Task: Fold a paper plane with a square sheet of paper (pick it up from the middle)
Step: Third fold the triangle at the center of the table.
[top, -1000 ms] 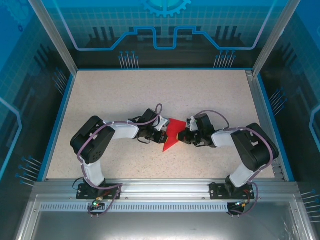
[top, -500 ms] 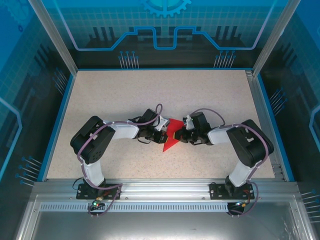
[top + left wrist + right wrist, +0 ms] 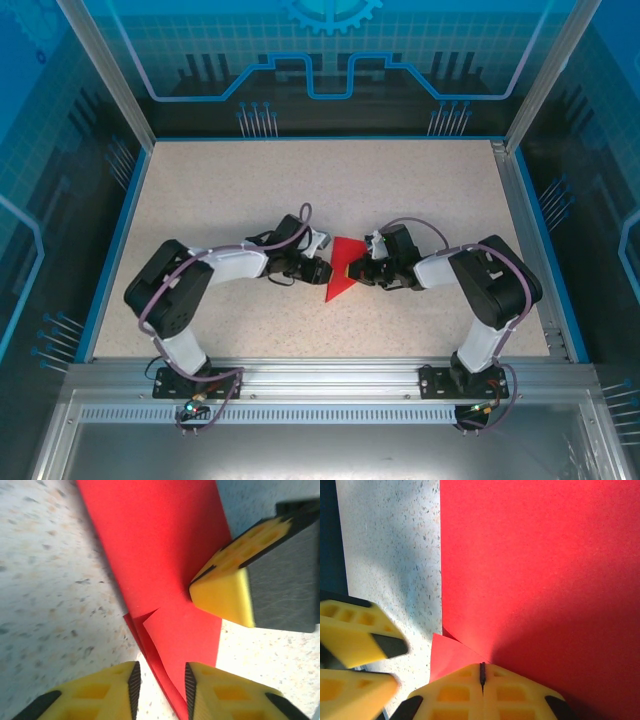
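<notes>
Creased red square sheet of paper [image 3: 343, 262] lies at mid-tabletop [image 3: 250, 190], between both claws. Left claw [image 3: 160, 682]: fingers slightly apart, straddling the sheet's folded edge. Right claw [image 3: 481, 677]: fingers together, tip pressed onto the sheet.

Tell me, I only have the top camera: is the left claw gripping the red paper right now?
Observer: No. The left wrist view shows the left claw with its fingers apart, and the edge of the folded red paper runs into the gap.
Operator: And the right claw?
Observer: Its own camera shows the right claw shut, fingertips together, with the tip resting on the paper.
Operator: Any layers visible?
Observer: Yes. The left wrist view shows a small flap lying over the sheet near the left claw.
</notes>
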Action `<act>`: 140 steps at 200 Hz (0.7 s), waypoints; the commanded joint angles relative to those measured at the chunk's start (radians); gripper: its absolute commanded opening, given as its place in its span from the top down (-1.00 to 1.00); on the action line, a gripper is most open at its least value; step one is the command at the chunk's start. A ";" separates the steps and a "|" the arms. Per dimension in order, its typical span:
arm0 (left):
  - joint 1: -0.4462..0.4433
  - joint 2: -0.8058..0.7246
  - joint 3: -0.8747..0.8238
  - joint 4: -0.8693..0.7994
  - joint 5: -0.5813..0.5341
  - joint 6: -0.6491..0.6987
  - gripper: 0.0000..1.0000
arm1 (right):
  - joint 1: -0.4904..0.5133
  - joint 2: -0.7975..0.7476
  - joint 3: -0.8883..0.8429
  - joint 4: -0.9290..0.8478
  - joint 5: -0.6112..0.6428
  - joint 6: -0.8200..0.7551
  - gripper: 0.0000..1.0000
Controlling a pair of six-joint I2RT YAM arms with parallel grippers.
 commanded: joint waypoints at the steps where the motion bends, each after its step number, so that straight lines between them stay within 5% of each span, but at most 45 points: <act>1: 0.009 -0.090 -0.017 -0.033 0.007 -0.102 0.33 | -0.001 0.027 -0.007 -0.084 0.063 -0.025 0.99; 68: -0.036 -0.050 -0.035 0.059 0.326 -0.227 0.62 | -0.002 -0.013 0.011 -0.130 0.066 -0.018 0.98; 140: -0.054 0.110 -0.011 0.064 0.270 -0.224 0.64 | -0.001 -0.022 0.027 -0.138 0.051 -0.018 0.96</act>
